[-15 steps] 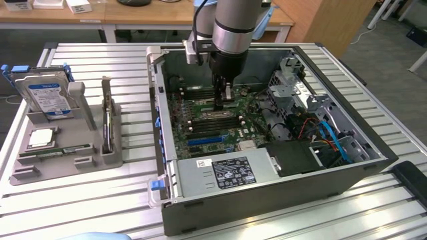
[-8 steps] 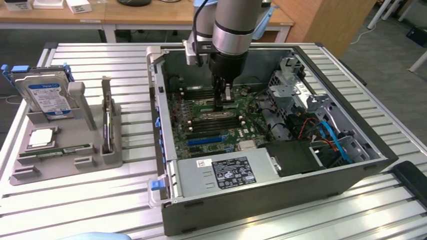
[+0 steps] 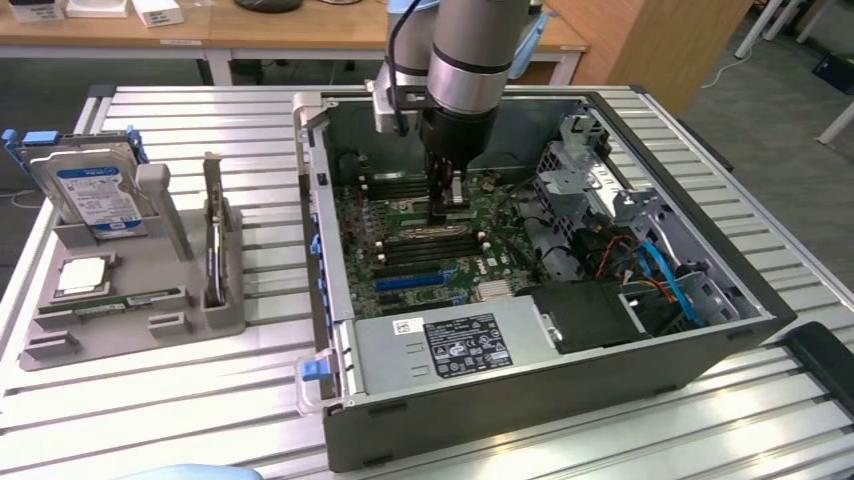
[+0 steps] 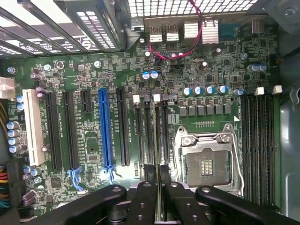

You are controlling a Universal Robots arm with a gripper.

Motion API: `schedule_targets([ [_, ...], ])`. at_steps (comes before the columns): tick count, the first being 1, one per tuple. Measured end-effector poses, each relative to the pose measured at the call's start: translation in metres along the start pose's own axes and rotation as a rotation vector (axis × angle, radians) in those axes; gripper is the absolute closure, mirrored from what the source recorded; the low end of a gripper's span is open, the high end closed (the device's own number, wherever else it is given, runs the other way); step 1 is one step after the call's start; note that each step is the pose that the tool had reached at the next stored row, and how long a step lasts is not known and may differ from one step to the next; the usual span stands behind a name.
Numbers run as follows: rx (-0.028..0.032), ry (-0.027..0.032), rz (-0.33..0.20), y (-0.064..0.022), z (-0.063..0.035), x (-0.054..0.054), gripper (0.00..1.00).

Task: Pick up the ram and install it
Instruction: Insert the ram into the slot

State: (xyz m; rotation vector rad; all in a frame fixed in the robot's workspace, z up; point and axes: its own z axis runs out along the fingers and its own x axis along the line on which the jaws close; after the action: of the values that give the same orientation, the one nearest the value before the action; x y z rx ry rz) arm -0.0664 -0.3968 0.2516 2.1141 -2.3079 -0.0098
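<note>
My gripper reaches down inside the open computer case, just above the green motherboard. In the wrist view the gripper is shut on the ram, which shows edge-on as a thin strip running away from the black fingers. The ram hangs in line with a group of dark memory slots with white latches, beside the bare CPU socket. Whether its lower edge touches a slot I cannot tell.
A grey parts tray at the exterior view's left holds a hard drive, a silver CPU chip and a green stick. A second bank of memory slots, a blue card slot, the power supply and drive cages surround the gripper.
</note>
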Motion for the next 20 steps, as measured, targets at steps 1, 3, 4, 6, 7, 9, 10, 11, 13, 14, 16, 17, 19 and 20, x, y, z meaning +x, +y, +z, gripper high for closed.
schedule_targets([
  [1,-0.0004,-0.0002,0.005,0.0000,0.0006,0.0004,0.87],
  [3,-0.0011,-0.0002,0.011,-0.0005,0.0013,0.0011,0.87],
  [4,-0.0014,-0.0002,0.013,-0.0009,0.0017,0.0015,0.87],
  [6,-0.0019,-0.0001,0.016,-0.0025,0.0020,0.0020,0.87],
  [7,-0.0023,0.0001,0.017,-0.0037,0.0020,0.0021,0.87],
  [9,-0.0024,0.0003,0.017,-0.0058,0.0021,0.0022,0.87],
  [10,-0.0023,0.0000,0.017,-0.0062,0.0023,0.0024,0.87],
  [11,-0.0023,0.0000,0.017,-0.0064,0.0026,0.0025,0.87],
  [13,-0.0022,-0.0001,0.017,-0.0064,0.0038,0.0027,0.87],
  [14,-0.0023,0.0003,0.015,-0.0064,0.0042,0.0029,0.87],
  [16,-0.0023,0.0005,0.010,-0.0065,0.0050,0.0032,0.87],
  [17,-0.0023,0.0006,0.006,-0.0065,0.0054,0.0032,0.87],
  [19,-0.0022,0.0010,-0.003,-0.0065,0.0061,0.0033,0.87],
  [20,-0.0022,0.0013,-0.008,-0.0065,0.0063,0.0033,0.87],
])
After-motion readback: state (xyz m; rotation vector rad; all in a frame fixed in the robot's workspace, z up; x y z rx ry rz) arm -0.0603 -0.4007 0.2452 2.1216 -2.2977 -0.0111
